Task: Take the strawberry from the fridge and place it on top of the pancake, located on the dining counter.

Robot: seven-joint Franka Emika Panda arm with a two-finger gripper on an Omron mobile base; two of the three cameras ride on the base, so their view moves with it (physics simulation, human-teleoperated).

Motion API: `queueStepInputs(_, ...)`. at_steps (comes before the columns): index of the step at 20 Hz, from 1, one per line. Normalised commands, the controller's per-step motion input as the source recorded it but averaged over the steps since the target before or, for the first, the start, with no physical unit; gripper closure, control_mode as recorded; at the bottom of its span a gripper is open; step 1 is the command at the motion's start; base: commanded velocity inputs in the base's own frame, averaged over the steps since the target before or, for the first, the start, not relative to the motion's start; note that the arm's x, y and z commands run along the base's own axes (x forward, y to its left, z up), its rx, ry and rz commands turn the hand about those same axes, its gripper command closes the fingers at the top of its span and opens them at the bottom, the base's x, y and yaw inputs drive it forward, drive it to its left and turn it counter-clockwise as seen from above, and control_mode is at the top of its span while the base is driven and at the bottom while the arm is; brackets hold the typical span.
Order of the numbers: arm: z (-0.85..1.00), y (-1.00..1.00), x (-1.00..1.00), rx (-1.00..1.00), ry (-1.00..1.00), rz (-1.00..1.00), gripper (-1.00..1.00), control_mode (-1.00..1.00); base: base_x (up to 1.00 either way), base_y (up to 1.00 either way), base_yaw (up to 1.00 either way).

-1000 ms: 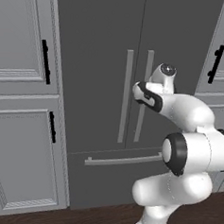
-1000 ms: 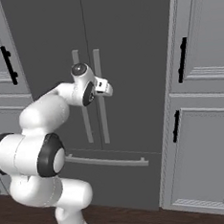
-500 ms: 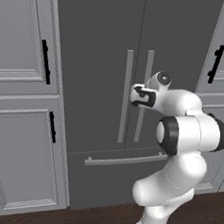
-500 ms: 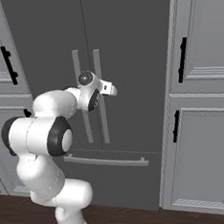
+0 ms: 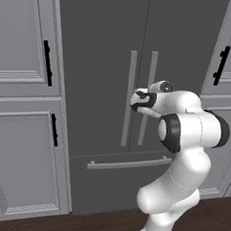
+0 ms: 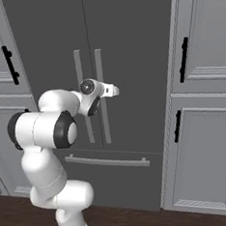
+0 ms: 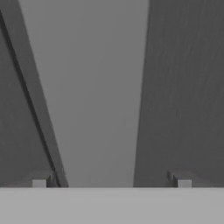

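Here the fridge (image 5: pixel 107 53) shows two doors; gripper (image 7: pixel 111 181) spread at one handle (image 7: pixel 96 92)

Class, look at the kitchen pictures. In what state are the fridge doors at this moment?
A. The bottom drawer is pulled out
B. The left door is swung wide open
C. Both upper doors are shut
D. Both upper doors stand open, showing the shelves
C: both upper doors of the fridge lie flush, with only a thin seam between them, and the open hand straddles a handle bar, its fingers either side of it.
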Motion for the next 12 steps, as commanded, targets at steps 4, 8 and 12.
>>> queueStepInputs(4, -0.31, -0.14, 0.70, 0.00, 0.02, -0.01, 1.00, -1.00, 0.00, 0.00, 0.00)
queueStepInputs(8, -0.20, -0.81, 0.05, 0.01, 0.17, -0.01, 1.00, -1.00, 0.00, 0.00, 0.00)
queueStepInputs(12, -0.29, -1.00, -0.46, 0.08, -0.02, 0.00, 1.00, -1.00, 0.00, 0.00, 0.00)
